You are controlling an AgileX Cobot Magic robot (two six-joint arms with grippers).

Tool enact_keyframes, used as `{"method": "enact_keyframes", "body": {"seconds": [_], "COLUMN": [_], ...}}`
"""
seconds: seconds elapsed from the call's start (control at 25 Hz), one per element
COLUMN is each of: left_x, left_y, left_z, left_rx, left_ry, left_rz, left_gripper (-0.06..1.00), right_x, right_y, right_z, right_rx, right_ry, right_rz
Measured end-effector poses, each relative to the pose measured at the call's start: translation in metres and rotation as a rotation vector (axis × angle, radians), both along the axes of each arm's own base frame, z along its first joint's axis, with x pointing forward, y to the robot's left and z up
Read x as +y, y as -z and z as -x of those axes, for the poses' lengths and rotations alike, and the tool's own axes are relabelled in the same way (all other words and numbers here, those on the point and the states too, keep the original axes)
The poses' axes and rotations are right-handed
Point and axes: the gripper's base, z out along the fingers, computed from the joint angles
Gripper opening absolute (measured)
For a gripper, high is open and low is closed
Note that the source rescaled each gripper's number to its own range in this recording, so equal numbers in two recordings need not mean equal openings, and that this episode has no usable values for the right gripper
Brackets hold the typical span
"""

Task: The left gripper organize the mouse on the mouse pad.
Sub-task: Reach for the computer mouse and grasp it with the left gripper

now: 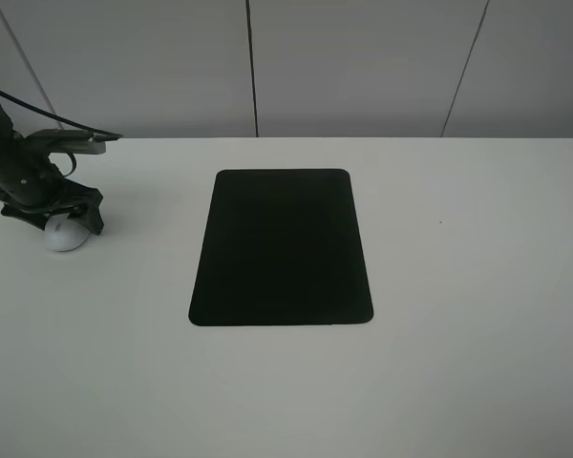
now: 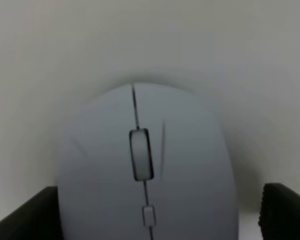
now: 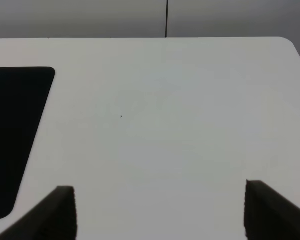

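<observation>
The white mouse (image 1: 67, 235) lies on the white table at the far left, well apart from the black mouse pad (image 1: 282, 248) in the middle. My left gripper (image 1: 57, 218) is down over the mouse. In the left wrist view the mouse (image 2: 145, 165) fills the frame, scroll wheel up, between the two dark fingertips (image 2: 25, 215) of the left gripper (image 2: 157, 202). One finger touches its side and a thin gap shows at the other, so the gripper is open around it. My right gripper (image 3: 160, 205) is open over bare table, beside the pad's edge (image 3: 15, 135).
The white table (image 1: 458, 363) stretches wide around the pad. A grey panelled wall (image 1: 363, 67) runs behind the table's back edge. A black cable (image 1: 48, 116) trails from the left arm.
</observation>
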Motion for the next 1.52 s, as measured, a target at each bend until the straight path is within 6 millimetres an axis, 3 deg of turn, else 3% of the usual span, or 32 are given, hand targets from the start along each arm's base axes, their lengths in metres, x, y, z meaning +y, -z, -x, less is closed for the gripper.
{"method": "enact_keyframes", "body": {"seconds": [0.52, 0.6, 0.68, 0.72, 0.76, 0.8, 1.52], "left_x": [0.0010, 0.0011, 0.0012, 0.0013, 0.0013, 0.0014, 0.0015], "left_y": [0.0049, 0.0052, 0.0050, 0.0050, 0.0050, 0.0050, 0.0047], "left_z": [-0.0019, -0.0020, -0.0023, -0.0024, -0.0024, -0.0024, -0.0037], "left_rx": [-0.001, -0.001, 0.000, -0.001, -0.001, 0.000, -0.015], "left_ry": [0.004, -0.012, -0.027, -0.032, -0.034, -0.035, -0.040], "left_rz": [-0.011, -0.008, -0.007, -0.007, -0.007, -0.007, -0.008], "left_gripper": [1.00, 0.93, 0.71, 0.47, 0.11, 0.00, 0.01], "right_x": [0.0000, 0.0000, 0.0000, -0.0001, -0.0001, -0.0001, -0.0001], "right_y": [0.0000, 0.0000, 0.0000, 0.0000, 0.0000, 0.0000, 0.0000], "right_z": [0.0000, 0.0000, 0.0000, 0.0000, 0.0000, 0.0000, 0.0000], "right_rx": [0.000, 0.000, 0.000, 0.000, 0.000, 0.000, 0.000], "right_ry": [0.000, 0.000, 0.000, 0.001, 0.001, 0.001, 0.001], "right_rz": [0.000, 0.000, 0.000, 0.001, 0.001, 0.001, 0.001]}}
